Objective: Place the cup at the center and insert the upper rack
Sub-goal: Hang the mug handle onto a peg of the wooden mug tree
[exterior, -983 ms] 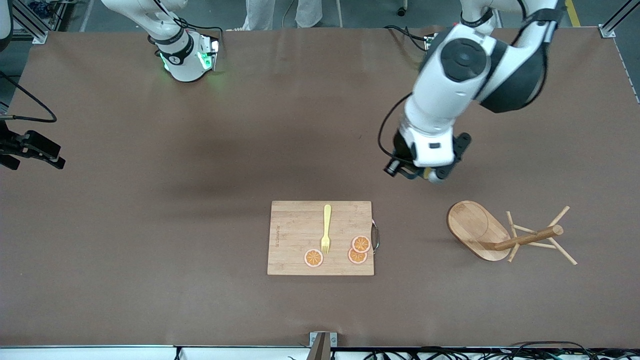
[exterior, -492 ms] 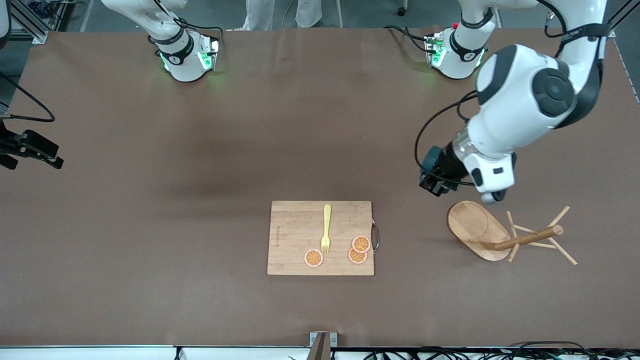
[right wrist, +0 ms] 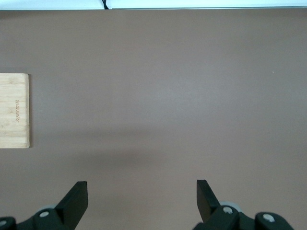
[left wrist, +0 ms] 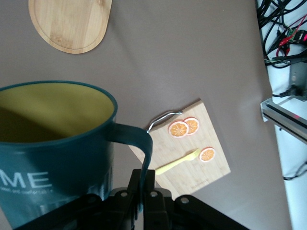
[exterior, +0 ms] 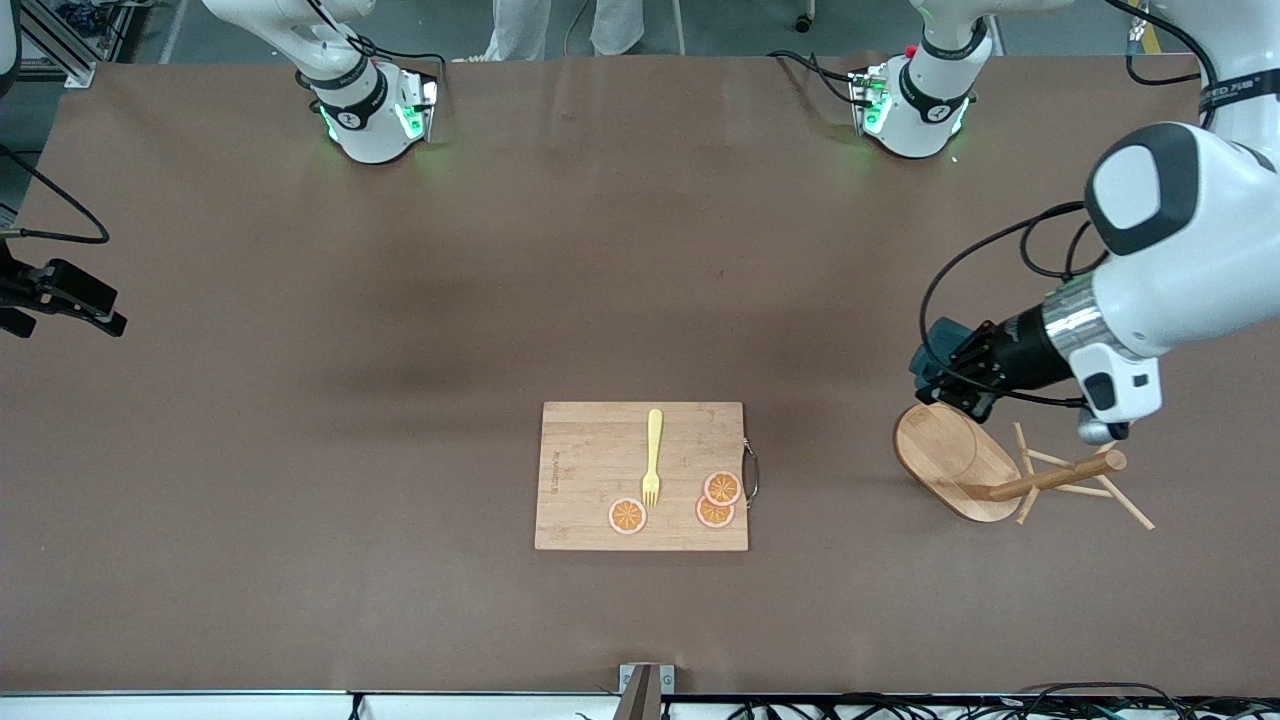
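Observation:
The cup [left wrist: 53,143] is dark teal with a yellow inside, and my left gripper [left wrist: 144,184] is shut on its thin handle [left wrist: 140,143]. In the front view the left gripper [exterior: 950,385] holds the cup [exterior: 935,348] in the air over the table, just at the edge of the upper rack's oval base [exterior: 950,452]. The upper rack [exterior: 1060,474], a light wooden mug tree, stands upright on its base toward the left arm's end of the table. Its base [left wrist: 69,21] also shows in the left wrist view. My right gripper [right wrist: 141,196] hangs open and empty over bare table.
A wooden cutting board [exterior: 640,476] with a metal handle lies nearer the front camera at mid-table. On it are a yellow fork [exterior: 652,455] and three orange slices [exterior: 720,488]. The board's edge [right wrist: 14,110] shows in the right wrist view. A black gripper hangs at the right arm's end.
The left arm has swung with the cup toward the left arm's end of the table and come to the edge of the rack's base, still in the air. The right gripper has stayed open.

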### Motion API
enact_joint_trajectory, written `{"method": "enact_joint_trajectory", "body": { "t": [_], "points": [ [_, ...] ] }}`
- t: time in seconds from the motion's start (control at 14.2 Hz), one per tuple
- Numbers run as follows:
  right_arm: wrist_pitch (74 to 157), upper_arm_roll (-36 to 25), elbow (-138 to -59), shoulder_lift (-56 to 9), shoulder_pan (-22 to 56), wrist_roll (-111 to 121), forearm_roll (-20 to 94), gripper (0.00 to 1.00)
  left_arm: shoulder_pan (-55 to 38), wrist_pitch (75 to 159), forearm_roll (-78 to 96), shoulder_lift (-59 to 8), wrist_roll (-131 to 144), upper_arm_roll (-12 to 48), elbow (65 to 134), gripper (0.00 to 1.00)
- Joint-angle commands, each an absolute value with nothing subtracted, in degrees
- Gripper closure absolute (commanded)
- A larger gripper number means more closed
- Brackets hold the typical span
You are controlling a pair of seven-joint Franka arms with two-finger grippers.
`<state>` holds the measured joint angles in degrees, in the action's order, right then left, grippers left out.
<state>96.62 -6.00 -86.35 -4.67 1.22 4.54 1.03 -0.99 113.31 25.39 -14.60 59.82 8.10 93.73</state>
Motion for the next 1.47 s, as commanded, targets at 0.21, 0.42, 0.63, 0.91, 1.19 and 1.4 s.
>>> {"method": "enact_joint_trajectory", "body": {
  "t": [0.21,0.42,0.63,0.91,1.19,1.4],
  "points": [
    [96.8,-6.2,-90.0,-0.8,1.6,4.2,-0.4,0.00,2.9,112.9,35.6,-17.9,57.0,8.6,93.0,0.99],
    [98.8,-5.9,-92.7,1.1,1.8,4.1,-1.1,0.00,3.6,112.9,35.8,-20.3,57.0,8.4,90.9,0.99],
    [98.6,-5.8,-94.1,2.7,1.8,4.0,-1.1,0.00,3.8,112.9,35.1,-22.0,55.9,8.1,88.4,0.99],
    [98.9,-5.9,-93.7,2.5,1.7,3.4,-0.4,0.00,3.9,112.9,34.5,-23.6,53.4,8.0,88.2,0.99],
    [98.4,-5.9,-93.3,2.5,2.3,3.4,-0.4,0.00,5.7,112.8,34.5,-24.8,52.3,8.0,86.2,0.99],
    [98.9,-5.9,-93.3,2.4,2.7,3.5,-0.4,0.00,6.3,112.8,34.5,-25.3,51.2,8.0,86.1,0.99]
  ]
}}
